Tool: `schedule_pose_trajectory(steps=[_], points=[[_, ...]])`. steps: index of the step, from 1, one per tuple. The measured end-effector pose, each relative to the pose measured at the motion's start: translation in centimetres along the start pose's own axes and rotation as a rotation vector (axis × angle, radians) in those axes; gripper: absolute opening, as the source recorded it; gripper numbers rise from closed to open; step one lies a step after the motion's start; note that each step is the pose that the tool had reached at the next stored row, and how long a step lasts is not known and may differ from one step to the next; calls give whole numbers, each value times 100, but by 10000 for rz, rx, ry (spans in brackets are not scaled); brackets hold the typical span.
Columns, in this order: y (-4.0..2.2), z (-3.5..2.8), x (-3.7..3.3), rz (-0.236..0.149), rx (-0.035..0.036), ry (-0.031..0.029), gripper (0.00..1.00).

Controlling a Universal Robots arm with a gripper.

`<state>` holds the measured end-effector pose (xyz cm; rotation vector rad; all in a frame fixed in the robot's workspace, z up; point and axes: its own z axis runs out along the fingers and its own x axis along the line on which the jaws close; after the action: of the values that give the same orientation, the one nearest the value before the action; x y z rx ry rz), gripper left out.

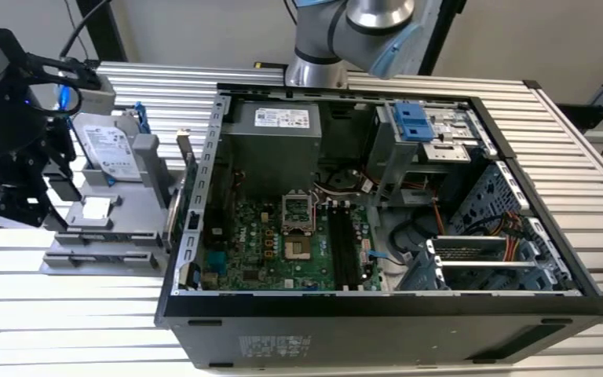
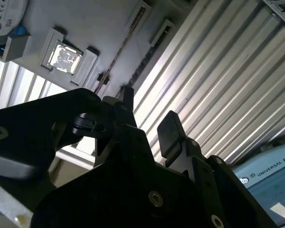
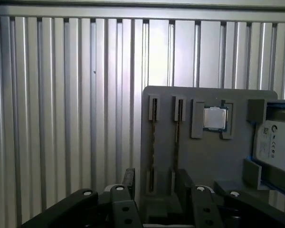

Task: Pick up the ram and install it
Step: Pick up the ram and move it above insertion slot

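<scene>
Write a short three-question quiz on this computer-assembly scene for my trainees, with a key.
1. True or false: the hand is shut on a part.
2. Which lies on the grey holder beside the hard drive? A) a processor chip B) a fan C) a screwdriver
3. Fill in: inside the open computer case lies a green ____.
Key: 1 false, its fingers stand apart and grip nothing; 2 A; 3 motherboard.
</scene>
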<state>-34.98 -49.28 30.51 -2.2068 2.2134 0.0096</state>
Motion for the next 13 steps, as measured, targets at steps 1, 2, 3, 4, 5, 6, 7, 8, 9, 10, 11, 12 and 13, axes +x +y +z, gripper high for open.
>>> schedule_pose_trajectory(steps=[1,2,3,4,5,6,7,8,9,10,11,12,13], points=[[-1,18,1,25,0,1,100],[-1,37,1,54,1,0,100],[-2,55,1,78,1,0,100],[-6,73,2,90,2,1,100],[-10,92,2,98,3,0,100],[-14,109,1,105,3,0,100],[-19,128,-2,112,2,1,100],[-25,146,-5,118,1,1,100],[-29,164,-6,126,2,1,100],[-30,182,-6,138,2,1,100],[-32,200,-7,153,3,1,100],[-33,219,-6,168,3,1,100],[-34,236,-6,184,3,1,100]])
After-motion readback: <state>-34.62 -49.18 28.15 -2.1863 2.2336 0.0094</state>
